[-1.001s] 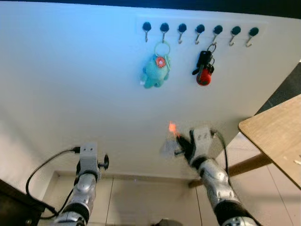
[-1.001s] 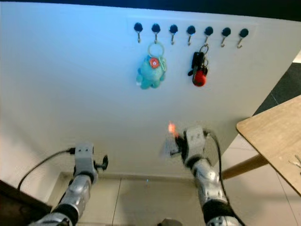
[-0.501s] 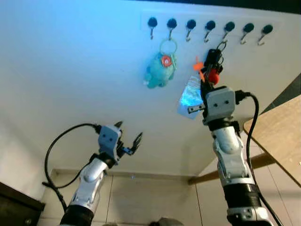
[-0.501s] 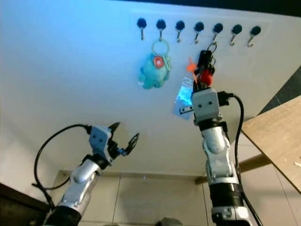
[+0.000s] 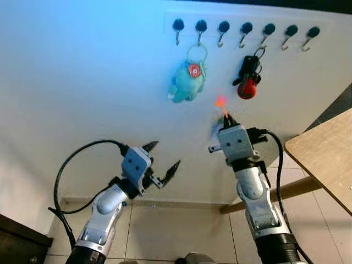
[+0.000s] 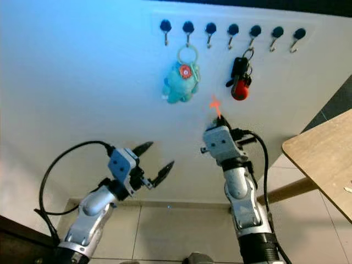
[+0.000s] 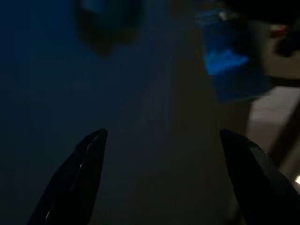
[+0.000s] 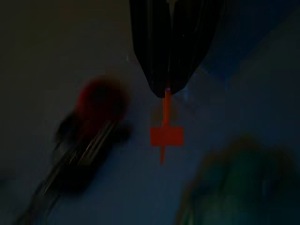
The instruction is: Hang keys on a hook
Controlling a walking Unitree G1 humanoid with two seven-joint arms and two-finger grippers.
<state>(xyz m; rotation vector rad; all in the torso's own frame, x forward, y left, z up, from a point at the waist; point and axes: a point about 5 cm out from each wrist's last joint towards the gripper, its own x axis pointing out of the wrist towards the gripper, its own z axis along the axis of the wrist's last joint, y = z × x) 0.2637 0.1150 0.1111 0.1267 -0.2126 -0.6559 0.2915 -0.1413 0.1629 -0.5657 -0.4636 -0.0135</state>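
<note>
Holding: right gripper (image 5: 226, 118) at frame centre, pinched on orange tag (image 5: 220, 102)
Gaping wide: left gripper (image 5: 164, 159), lower left
Hanging: keys (image 5: 248, 77), upper right hook (image 5: 268, 30)

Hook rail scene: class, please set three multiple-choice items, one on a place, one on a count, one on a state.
1. Where does the teal plush keyring hang?
A. second hook from the robot's left
B. last hook
C. on the table

2. How many hooks does the hook rail have?
A. four
B. seven
C. ten

3. How is the left gripper?
A. open
B. shut on keys
C. shut on the plush

Answers: 1 A, its ring loops the second hook; 2 B, seven dark knobs show; 3 A, its fingers are spread apart.
</note>
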